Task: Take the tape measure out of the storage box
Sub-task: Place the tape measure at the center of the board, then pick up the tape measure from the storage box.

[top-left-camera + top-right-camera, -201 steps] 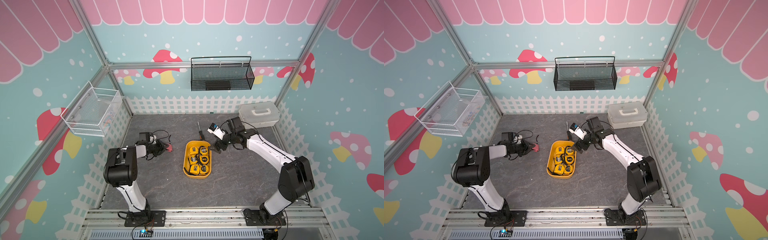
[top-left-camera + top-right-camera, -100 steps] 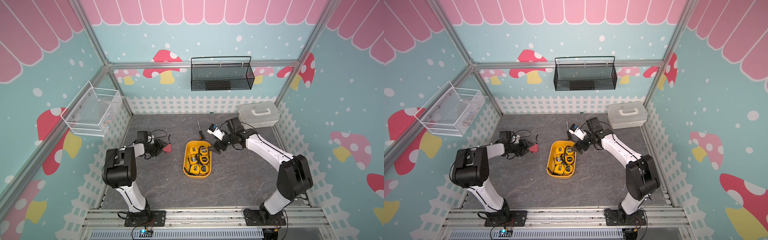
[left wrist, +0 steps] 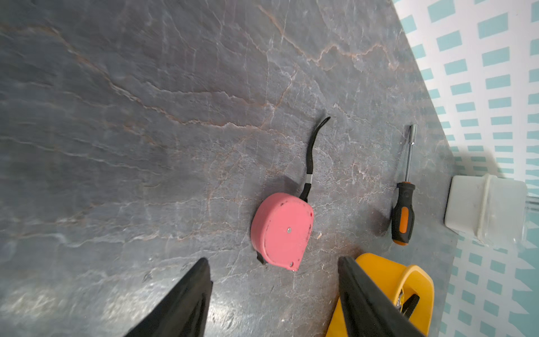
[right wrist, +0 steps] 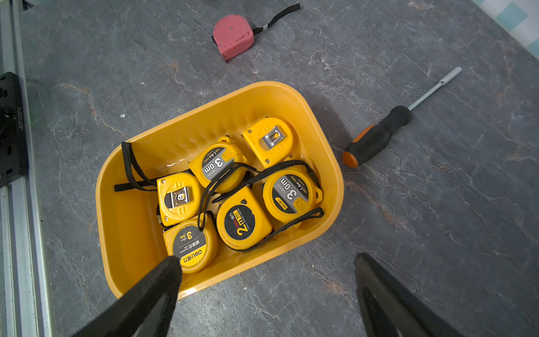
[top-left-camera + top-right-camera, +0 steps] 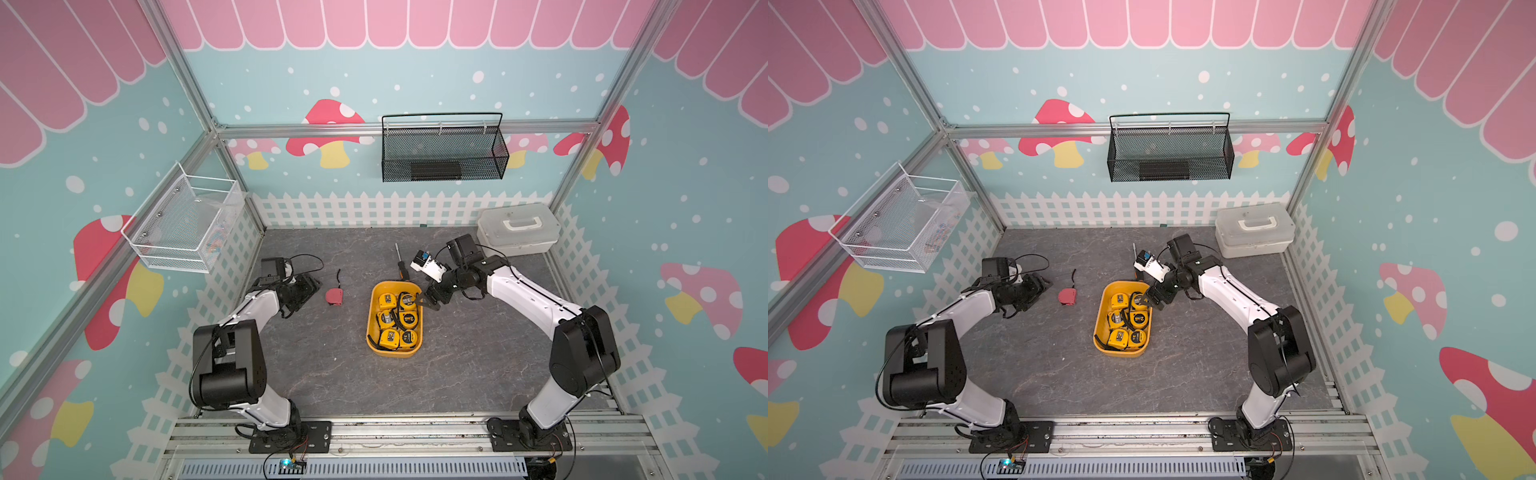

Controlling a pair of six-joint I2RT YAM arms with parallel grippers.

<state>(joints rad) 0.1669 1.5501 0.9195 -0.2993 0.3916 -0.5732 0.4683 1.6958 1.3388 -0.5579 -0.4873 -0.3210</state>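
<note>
Your left gripper (image 3: 272, 259) gapes empty, the pink tape measure (image 3: 281, 230) on the table (image 3: 145, 116) just beyond its tips. Your right gripper (image 4: 266, 258) hangs wide open over the storage box (image 4: 186, 128) edge; its wrist view shows six yellow tape measures (image 4: 236, 223) inside, the left's only a corner.

table (image 5: 478, 365), storage box (image 5: 392, 354), pink tape meas. (image 5: 333, 296), prob. screwdriver (image 5: 400, 262), wht case (image 5: 517, 228)

Yellow-orange storage box (image 4: 204, 122), yellow tape measures (image 4: 291, 194) — pink tape measure (image 4: 233, 36) — grey veined table (image 4: 437, 218).
</note>
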